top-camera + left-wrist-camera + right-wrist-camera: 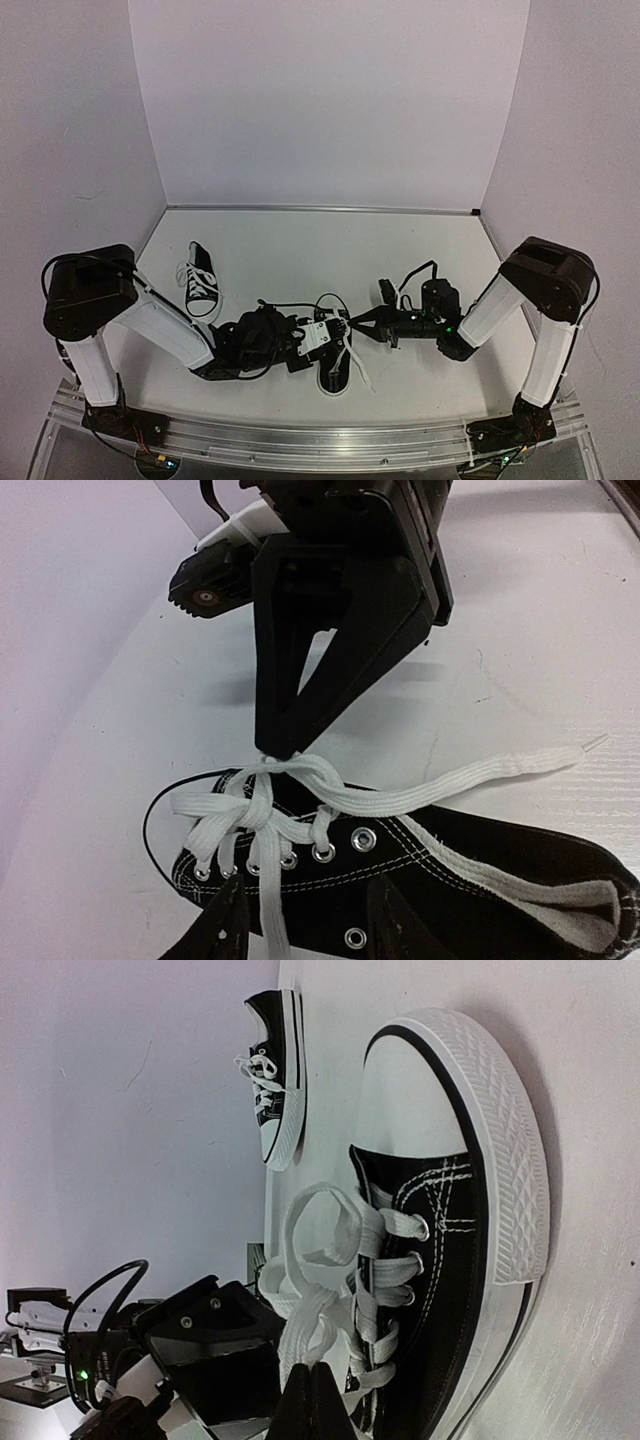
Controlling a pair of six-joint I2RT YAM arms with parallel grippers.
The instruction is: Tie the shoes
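One black shoe (335, 362) with white laces lies near the front middle of the table. It also shows in the left wrist view (450, 870) and the right wrist view (450, 1260). My right gripper (352, 322) is shut on a lace strand above the eyelets; its closed tips (312, 1400) pinch the lace (310, 1330) beside a loose loop (330, 1225). My left gripper (310, 915) is open, with one finger (225, 925) on each side of the shoe's side panel and a lace end hanging between them. The second shoe (200, 280) stands apart at the left.
A free lace end (480, 775) trails over the white table (300, 250) to the right of the shoe. The two grippers are close together over the shoe. White walls close in the back and sides. A metal rail (320, 440) runs along the front edge.
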